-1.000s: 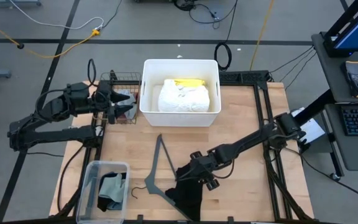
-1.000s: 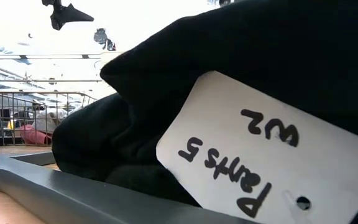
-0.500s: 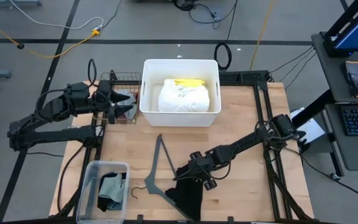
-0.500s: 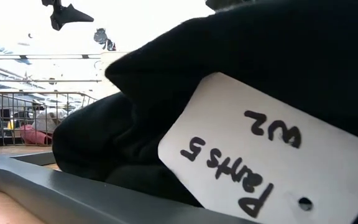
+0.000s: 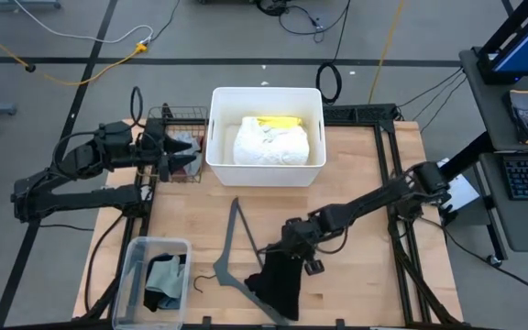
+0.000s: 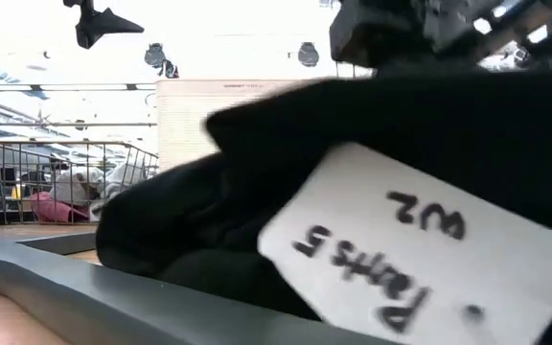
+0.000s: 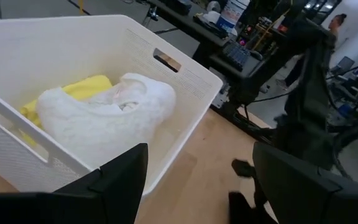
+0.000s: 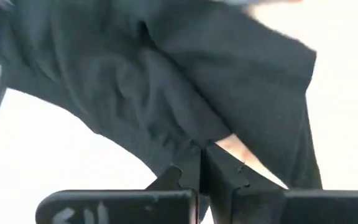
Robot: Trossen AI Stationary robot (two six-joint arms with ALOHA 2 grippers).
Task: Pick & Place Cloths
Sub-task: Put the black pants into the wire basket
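A black cloth [image 5: 278, 286] lies near the table's front edge, a white tag [image 6: 410, 254] on it. My right gripper [image 5: 289, 251] is shut on its far end, seen close in the right wrist view [image 8: 201, 163]. A white cloth [image 5: 271, 142] and a yellow cloth [image 5: 278, 121] lie in the white bin [image 5: 218, 165]. My left gripper [image 5: 187, 156] hangs open beside the bin, over a wire basket [image 5: 174, 117]; its fingers frame the left wrist view [image 7: 197, 186] with nothing between them. My right gripper pinches a bunched fold at the black cloth's far end [image 8: 197, 140] between its two fingers. The fingers come from above, slanting down from the table's right. The held end is raised a little, and the rest of the cloth [image 5: 280, 298] lies on the table.
A thin grey hanger [image 5: 232, 247] lies just left of the black cloth. A clear bin [image 5: 134, 275] at the front left holds black and sage cloths. The wire basket holds more cloths [image 6: 51, 205]. Bare wood [image 5: 365, 183] stretches between the white bin and the right arm.
My right gripper has shut on the black cloth's far end and drawn it a little toward the table's right and up. The cloth has gathered narrower below the gripper, its near part staying on the table; the tag has shifted with it.
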